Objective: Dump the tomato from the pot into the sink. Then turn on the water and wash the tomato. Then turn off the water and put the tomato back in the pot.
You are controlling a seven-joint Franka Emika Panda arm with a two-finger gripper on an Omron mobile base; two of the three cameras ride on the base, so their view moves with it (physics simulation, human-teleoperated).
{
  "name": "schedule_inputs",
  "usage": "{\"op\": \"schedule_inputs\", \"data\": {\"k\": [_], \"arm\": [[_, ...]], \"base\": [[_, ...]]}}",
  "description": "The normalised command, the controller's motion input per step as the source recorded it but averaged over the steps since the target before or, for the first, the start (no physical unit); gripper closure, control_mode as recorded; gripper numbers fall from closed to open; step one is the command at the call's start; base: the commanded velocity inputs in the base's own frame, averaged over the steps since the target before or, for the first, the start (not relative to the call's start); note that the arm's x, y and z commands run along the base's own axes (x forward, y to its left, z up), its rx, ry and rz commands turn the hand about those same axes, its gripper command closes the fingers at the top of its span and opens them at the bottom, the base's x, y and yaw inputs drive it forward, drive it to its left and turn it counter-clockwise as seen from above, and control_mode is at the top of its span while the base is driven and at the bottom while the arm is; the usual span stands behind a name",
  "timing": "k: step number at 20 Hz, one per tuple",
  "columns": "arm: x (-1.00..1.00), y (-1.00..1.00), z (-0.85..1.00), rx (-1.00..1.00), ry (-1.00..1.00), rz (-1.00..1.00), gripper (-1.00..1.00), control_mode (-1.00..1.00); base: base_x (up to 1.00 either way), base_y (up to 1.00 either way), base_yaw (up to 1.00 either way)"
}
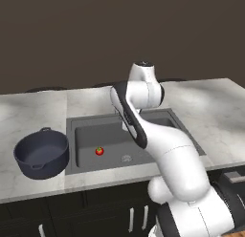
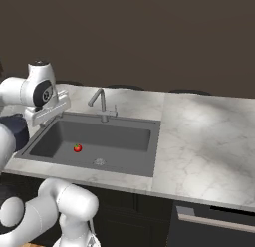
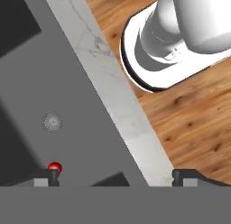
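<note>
You are looking at a dark brown wall [image 1: 72,35] rising behind a marbled white counter [image 2: 209,141], with dark cabinets [image 1: 86,217] sitting below and wooden flooring [image 3: 198,128] showing underneath.

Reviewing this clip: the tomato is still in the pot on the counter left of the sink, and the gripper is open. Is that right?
Not quite. The tomato lies on the floor of the sink, near the drain, as the left base view shows. The pot does sit on the counter left of the sink, and the gripper is open.
</note>
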Motion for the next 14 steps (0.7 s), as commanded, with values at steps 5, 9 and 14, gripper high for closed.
{"op": "schedule_inputs", "data": {"k": [5, 9, 14], "arm": [[0.25, -1.00, 0.23, 0.00, 0.00, -0.45, -1.00, -1.00], [0.31, -1.00, 0.14, 0.00, 0.01, -0.44, -1.00, -1.00], [0.45, -1.00, 0.01, 0.08, 0.01, -0.41, -1.00, -1.00]], "base": [[0.00, 0.00, 0.00], [0.00, 0.00, 0.00], [0.00, 0.00, 0.00]]}}
